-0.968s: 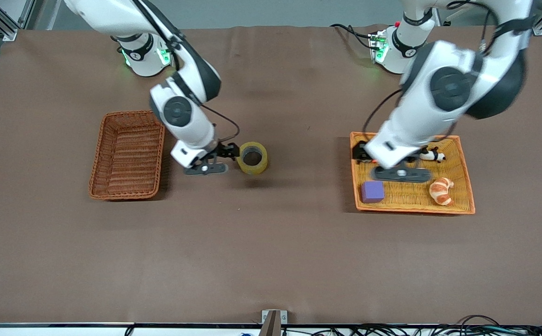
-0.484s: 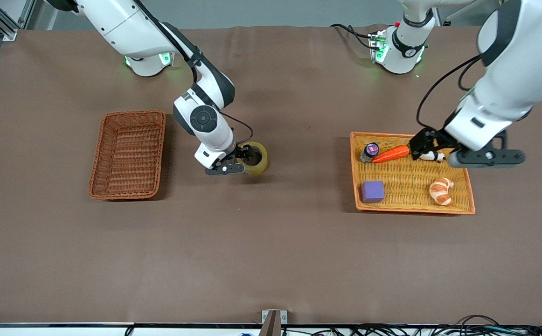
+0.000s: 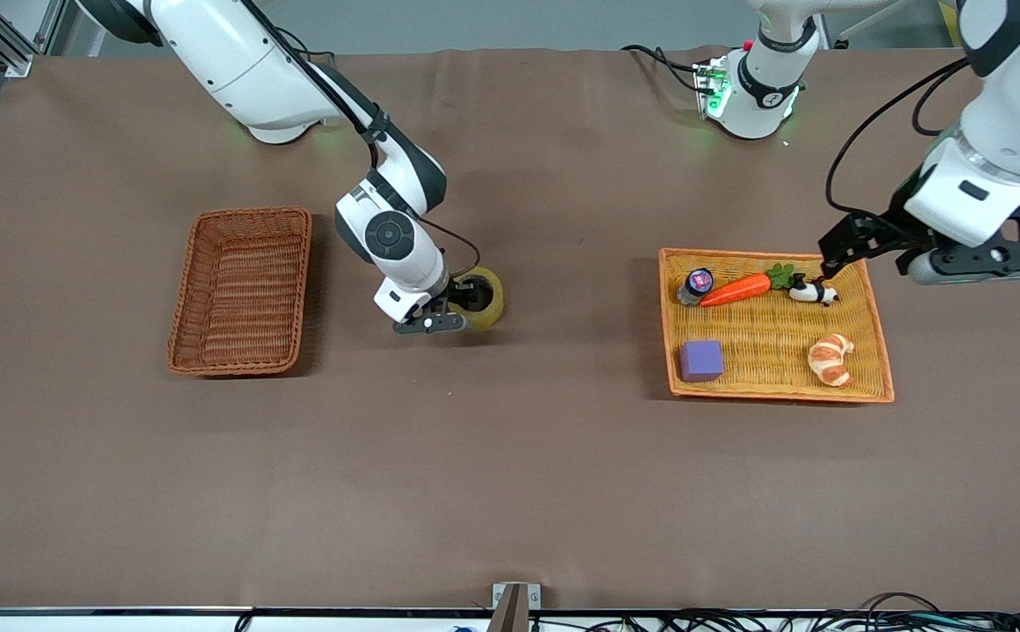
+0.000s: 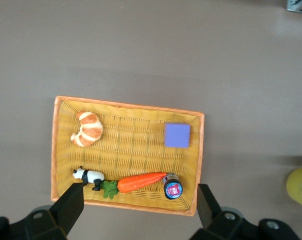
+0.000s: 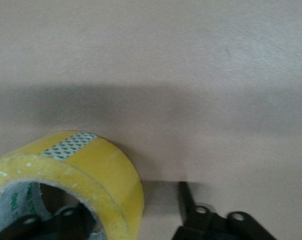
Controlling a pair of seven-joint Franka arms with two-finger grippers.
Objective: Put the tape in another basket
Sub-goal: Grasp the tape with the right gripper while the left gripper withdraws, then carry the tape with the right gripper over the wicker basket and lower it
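Note:
The yellowish tape roll lies flat on the table between the two baskets, closer to the dark reddish-brown wicker basket, which is empty. My right gripper is down at the tape and open. It straddles the roll's wall, with one finger inside the grey core and the other finger outside it. My left gripper is open and empty, up over the orange-yellow tray's edge nearest the arm bases. The left wrist view shows the tape at its edge.
The orange-yellow woven tray toward the left arm's end holds a purple cube, a croissant toy, a carrot, a panda and a small jar. Cables run along the table's front edge.
My right gripper has come down onto the tape, one finger going into its core. My left arm has pulled up and away from the tray's middle toward its own end of the table.

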